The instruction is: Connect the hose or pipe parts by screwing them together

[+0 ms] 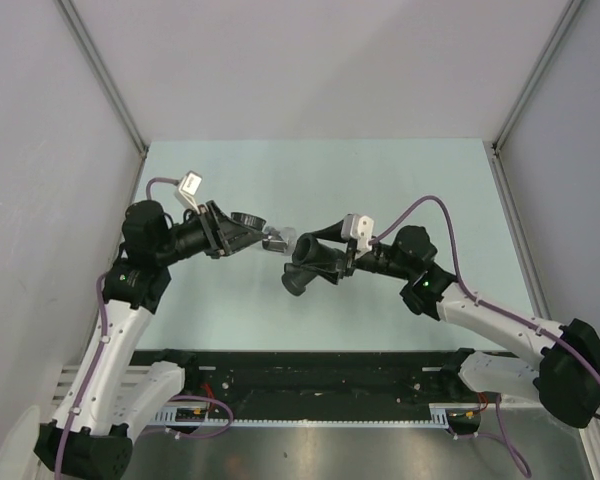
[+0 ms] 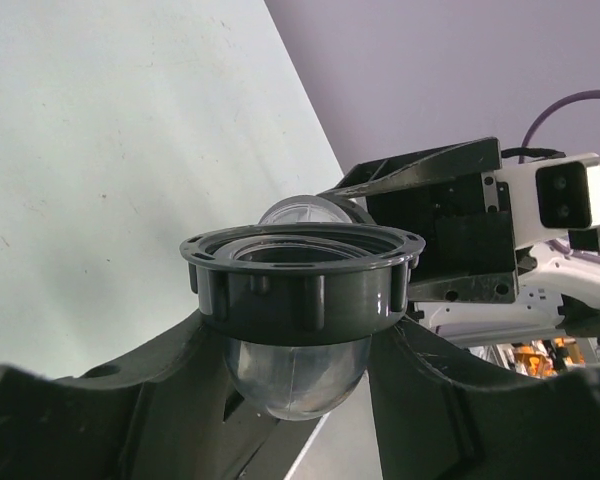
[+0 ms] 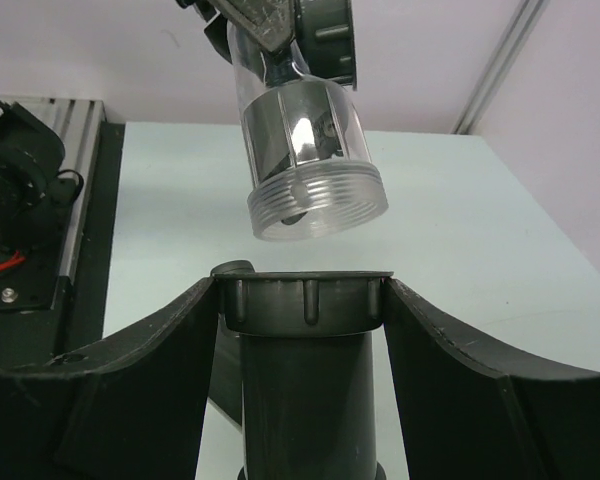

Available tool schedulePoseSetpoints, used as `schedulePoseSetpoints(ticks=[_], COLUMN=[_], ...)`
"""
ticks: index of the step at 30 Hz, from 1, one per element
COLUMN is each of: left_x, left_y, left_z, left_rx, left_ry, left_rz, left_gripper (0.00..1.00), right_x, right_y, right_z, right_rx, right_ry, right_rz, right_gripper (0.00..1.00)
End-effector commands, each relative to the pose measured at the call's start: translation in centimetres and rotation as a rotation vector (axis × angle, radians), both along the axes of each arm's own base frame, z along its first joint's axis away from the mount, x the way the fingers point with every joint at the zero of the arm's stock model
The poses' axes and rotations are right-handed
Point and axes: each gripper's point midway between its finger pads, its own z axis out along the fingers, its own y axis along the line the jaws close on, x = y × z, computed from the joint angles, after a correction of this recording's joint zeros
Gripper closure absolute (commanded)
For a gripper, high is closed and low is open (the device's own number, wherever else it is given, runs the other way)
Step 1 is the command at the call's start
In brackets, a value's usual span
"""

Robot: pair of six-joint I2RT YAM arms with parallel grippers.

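My left gripper (image 1: 254, 233) is shut on a clear, light-grey threaded connector (image 3: 305, 150) that carries a dark ring nut (image 2: 300, 275) around its domed end (image 2: 295, 380). My right gripper (image 3: 305, 305) is shut on the dark grey pipe fitting (image 3: 305, 400), its fingers clamping the ribbed collar (image 3: 305, 298) at the fitting's mouth. Both parts are held in the air over the middle of the table. The connector's threaded end (image 1: 282, 242) points at the fitting's mouth (image 1: 300, 255), with a small gap between them. A side branch of the fitting (image 1: 296, 284) sticks out toward the near edge.
The pale green table (image 1: 380, 180) lies under both arms, with grey walls on three sides. A black rail (image 1: 320, 375) with cables runs along the near edge. In the left wrist view, the right arm's white wrist camera (image 2: 570, 195) sits close behind the connector.
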Motion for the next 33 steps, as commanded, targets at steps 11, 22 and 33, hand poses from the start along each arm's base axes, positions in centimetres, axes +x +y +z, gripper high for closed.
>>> schedulePoseSetpoints(ticks=[11,22,33], left_x=[-0.6,-0.5,-0.9], left_y=[-1.8,-1.9,-2.2], left_z=[1.2,0.3,-0.8], left_rx=[-0.034,-0.033,-0.04], left_ry=[-0.015,0.018,0.062], left_rz=[-0.066,-0.079,-0.106], left_gripper=[1.0,1.0,1.0], right_x=[0.2,-0.7,-1.2], right_y=[0.9,0.8,1.3], right_z=[1.9,3.1,3.6], right_rx=[-0.07,-0.042,-0.033], right_ry=[-0.25,-0.268,-0.314], right_rz=[-0.155,-0.162,-0.156], right_gripper=[0.5,0.5,0.5])
